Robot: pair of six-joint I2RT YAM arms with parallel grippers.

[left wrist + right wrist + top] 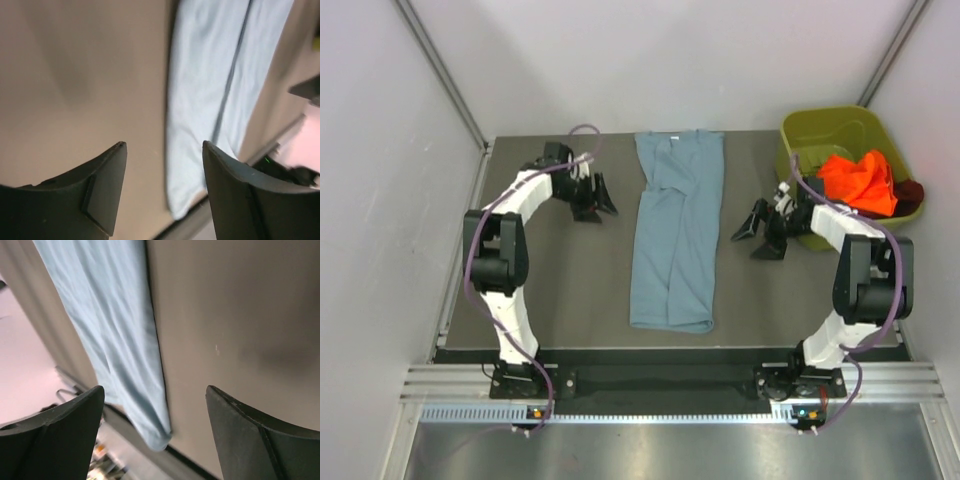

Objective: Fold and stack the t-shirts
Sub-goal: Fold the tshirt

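Observation:
The blue-grey t-shirt (675,230) lies flat mid-table as a long strip, sides folded in, collar at the far end. It shows in the left wrist view (215,90) and the right wrist view (115,330). The orange t-shirt (860,182) lies bunched in the olive bin (800,130), with a bit of the maroon t-shirt (910,192) beside it. My left gripper (598,207) is open and empty above bare table left of the blue shirt. My right gripper (756,235) is open and empty to the shirt's right, next to the bin.
The olive-green bin stands at the table's far right corner. White walls enclose the table at the left, back and right. The table's near edge (660,350) runs just below the shirt's hem.

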